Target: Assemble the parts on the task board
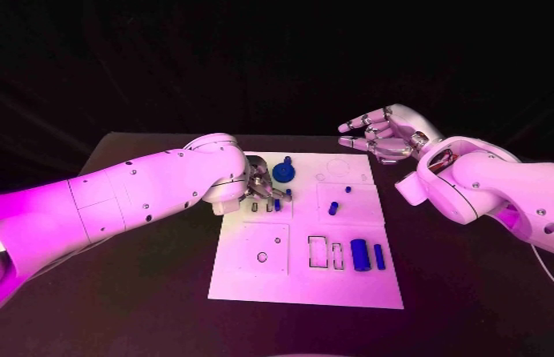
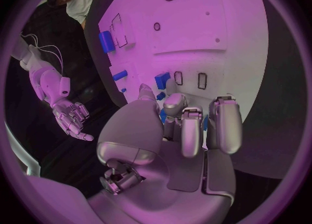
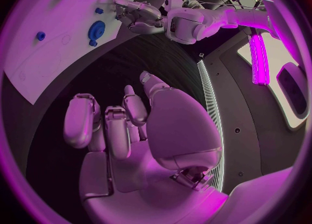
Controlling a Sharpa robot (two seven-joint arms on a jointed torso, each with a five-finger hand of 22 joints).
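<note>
The white task board (image 1: 303, 281) lies mid-table. My left hand (image 1: 260, 190) hovers over its far left part, fingers curled in; blue of a small part (image 2: 161, 116) shows between thumb and fingers, but it is on the board below, not pinched. Just beyond the fingertips a short blue piece (image 2: 161, 80) stands beside two narrow empty slots (image 2: 202, 80). A round blue part with a peg (image 1: 284, 171) sits close behind that hand. My right hand (image 1: 387, 137) hovers above the board's far right corner, fingers spread and holding nothing.
Two blue blocks (image 1: 361, 254) lie side by side at the board's near right, next to two empty rectangular slots (image 1: 318, 250). A small blue peg (image 1: 334, 208) stands mid-board. A round hole (image 1: 262, 256) is at the near left. Black table (image 1: 138, 293) surrounds the board.
</note>
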